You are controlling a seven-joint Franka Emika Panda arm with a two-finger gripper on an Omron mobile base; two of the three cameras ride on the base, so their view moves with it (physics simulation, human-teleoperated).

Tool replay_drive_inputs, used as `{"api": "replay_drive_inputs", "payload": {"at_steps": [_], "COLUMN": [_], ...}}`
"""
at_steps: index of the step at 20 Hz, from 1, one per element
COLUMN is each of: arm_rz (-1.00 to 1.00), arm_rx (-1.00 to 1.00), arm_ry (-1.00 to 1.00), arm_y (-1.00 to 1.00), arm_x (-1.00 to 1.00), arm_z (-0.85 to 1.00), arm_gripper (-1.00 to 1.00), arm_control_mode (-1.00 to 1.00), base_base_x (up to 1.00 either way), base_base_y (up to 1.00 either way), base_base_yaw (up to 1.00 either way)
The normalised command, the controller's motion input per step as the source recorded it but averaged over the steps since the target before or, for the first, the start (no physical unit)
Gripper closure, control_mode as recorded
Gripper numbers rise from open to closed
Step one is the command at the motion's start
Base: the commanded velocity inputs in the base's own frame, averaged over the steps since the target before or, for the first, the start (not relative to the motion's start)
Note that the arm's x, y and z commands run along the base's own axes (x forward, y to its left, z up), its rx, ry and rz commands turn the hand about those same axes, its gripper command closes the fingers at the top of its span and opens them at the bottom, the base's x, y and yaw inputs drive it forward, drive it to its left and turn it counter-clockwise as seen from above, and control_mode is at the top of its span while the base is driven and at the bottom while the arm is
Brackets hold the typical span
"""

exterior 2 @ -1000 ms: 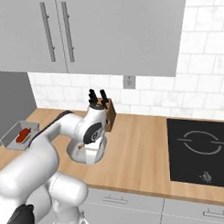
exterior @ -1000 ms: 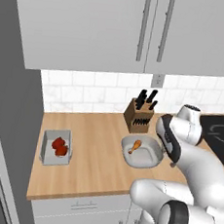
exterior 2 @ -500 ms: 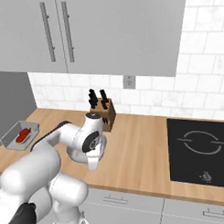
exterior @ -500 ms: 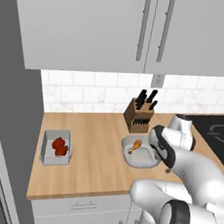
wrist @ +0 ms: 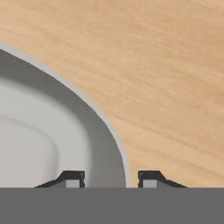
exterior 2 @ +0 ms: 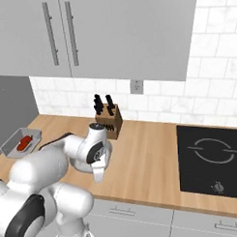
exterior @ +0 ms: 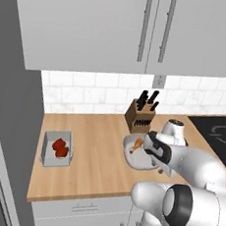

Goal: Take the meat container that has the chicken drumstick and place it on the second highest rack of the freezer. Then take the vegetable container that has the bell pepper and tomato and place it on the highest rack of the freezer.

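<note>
Your tool (wrist: 105,177) has dropped, jaws narrowing astride the stiff, light meat container's (wrist: 94,131) rim; pinch there.

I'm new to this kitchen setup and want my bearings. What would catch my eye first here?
The white arm's gripper straddles the rim of the round pale grey container holding the orange-brown chicken drumstick, mid-counter before the wooden knife block. Leftward, a rectangular grey tray holds two red vegetables.

Wooden knife block (exterior: 140,117) with black-handled knives, upright on light wooden countertop (exterior: 94,167) against white tiled wall (exterior: 88,85). Black glass hob (exterior 2: 211,158) set flush into counter, well apart. Grey wall cabinets (exterior: 119,26) overhead, long metal bar handles (exterior: 143,28).
</note>
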Motion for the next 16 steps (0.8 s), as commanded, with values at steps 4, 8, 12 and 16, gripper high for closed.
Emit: {"api": "replay_drive_inputs", "payload": {"at_steps": [4,8,12,16], "arm_rz": [0.01,-0.02,-0.15,-0.18], "arm_rx": [0.0,0.01,0.09,0.07], "arm_ry": [0.06,0.0,-0.23,-0.31], "arm_y": [0.03,0.0,-0.02,0.16], "arm_x": [0.16,-0.01,-0.25,-0.41], "arm_z": [-0.16,0.1,0.45,0.32], "arm_gripper": [1.0,1.0,1.0,1.0], "arm_control_mode": [-1.0,-1.0,-1.0,-1.0], "base_base_x": [0.0,0.0,0.0,0.0], "base_base_y": [0.0,0.0,0.0,0.0], "base_base_yaw": [0.0,0.0,0.0,0.0]}}
